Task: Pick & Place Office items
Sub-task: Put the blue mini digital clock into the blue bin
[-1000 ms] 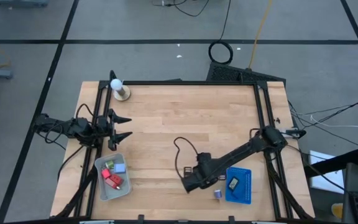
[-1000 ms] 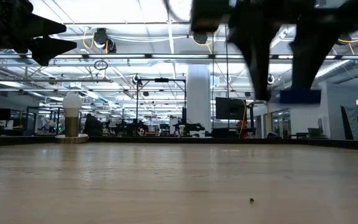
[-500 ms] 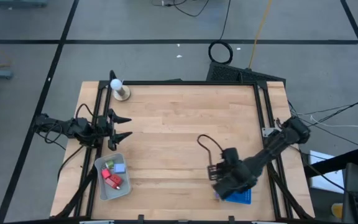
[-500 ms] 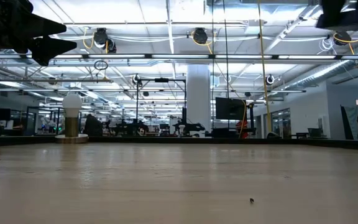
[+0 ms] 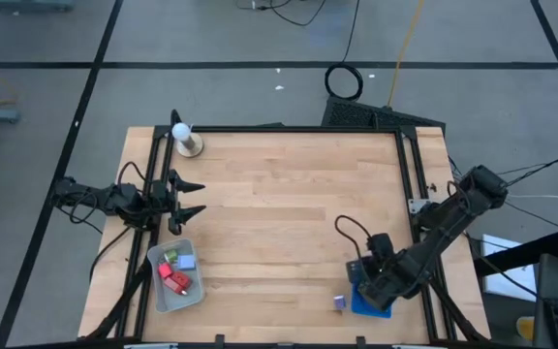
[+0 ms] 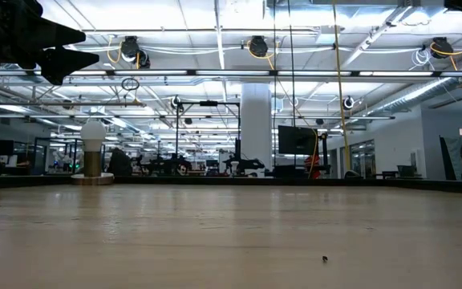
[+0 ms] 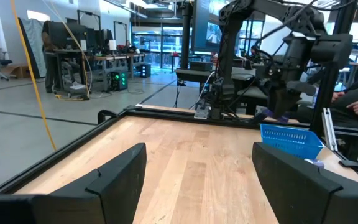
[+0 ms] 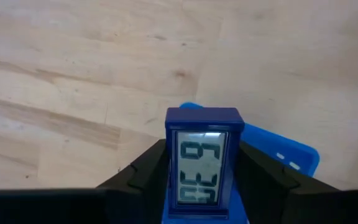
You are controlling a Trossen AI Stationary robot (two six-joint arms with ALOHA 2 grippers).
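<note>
Right claw [image 8: 204, 177] grips blue clock [image 8: 204, 163] upright between fingers, above blue tray [image 8: 291, 152]. Left claw [image 5: 188, 199] open, idle at tabletop [image 5: 289, 194] edge.

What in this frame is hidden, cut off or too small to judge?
- Blue tray contents: high view, right arm covers most of it.
- Grey tray pieces: high view, too small to identify beyond colours.
- Right gripper: low view, out of frame above.
- Purple bit: high view, too small to identify.
</note>
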